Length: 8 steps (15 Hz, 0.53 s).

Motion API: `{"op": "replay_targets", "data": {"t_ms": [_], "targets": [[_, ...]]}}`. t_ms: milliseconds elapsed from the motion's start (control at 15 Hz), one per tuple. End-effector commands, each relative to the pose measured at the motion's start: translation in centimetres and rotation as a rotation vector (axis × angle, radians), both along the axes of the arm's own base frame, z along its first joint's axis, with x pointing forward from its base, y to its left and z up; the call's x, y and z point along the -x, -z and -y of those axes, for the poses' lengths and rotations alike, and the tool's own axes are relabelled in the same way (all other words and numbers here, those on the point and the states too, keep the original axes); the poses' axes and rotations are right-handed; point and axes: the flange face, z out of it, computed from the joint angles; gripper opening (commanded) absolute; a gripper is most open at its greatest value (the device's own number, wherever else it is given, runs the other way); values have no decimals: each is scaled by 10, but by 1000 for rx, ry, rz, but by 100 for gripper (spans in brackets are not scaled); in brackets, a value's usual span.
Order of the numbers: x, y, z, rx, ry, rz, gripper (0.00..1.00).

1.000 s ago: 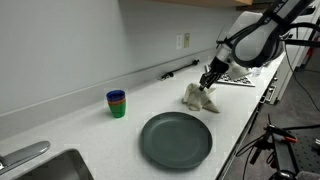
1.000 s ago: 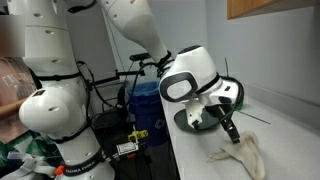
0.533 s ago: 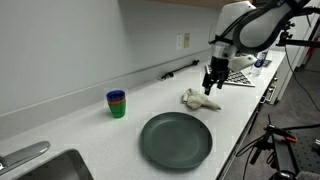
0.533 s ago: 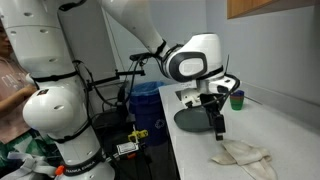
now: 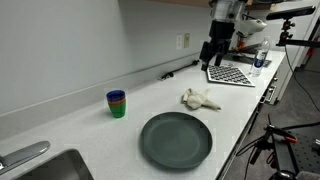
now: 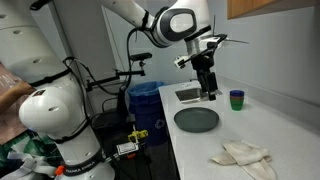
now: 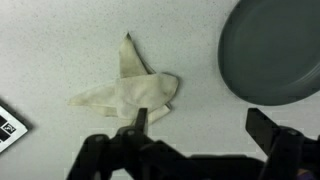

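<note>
A crumpled cream cloth [image 5: 201,98] lies on the white speckled counter [image 5: 90,130], also seen in an exterior view [image 6: 246,156] and in the wrist view [image 7: 128,90]. A dark grey round plate [image 5: 176,139] sits near the counter's front edge; it shows in an exterior view [image 6: 196,119] and at the upper right of the wrist view [image 7: 272,50]. My gripper [image 5: 211,52] hangs high above the counter, well clear of the cloth, open and empty. It also shows in an exterior view [image 6: 209,93]. In the wrist view its fingers [image 7: 203,125] are spread wide, the left one over the cloth's edge.
Stacked blue and green cups [image 5: 117,103] stand near the wall, also in an exterior view [image 6: 237,99]. A checkerboard sheet [image 5: 232,74] lies at the counter's far end. A sink [image 5: 55,170] and faucet [image 5: 25,155] are at the near left. A wall outlet [image 5: 183,41] and cable sit behind.
My gripper has let go of the cloth and risen well above the counter. The cloth now lies crumpled on the counter beside the plate.
</note>
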Motion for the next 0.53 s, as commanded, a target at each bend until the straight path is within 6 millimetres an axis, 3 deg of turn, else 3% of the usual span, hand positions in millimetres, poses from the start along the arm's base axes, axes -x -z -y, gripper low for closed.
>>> {"op": "replay_targets", "data": {"t_ms": [0, 467], "targets": [[1, -7, -1, 3, -3, 10, 100], [4, -15, 0, 8, 0, 25, 100]]}}
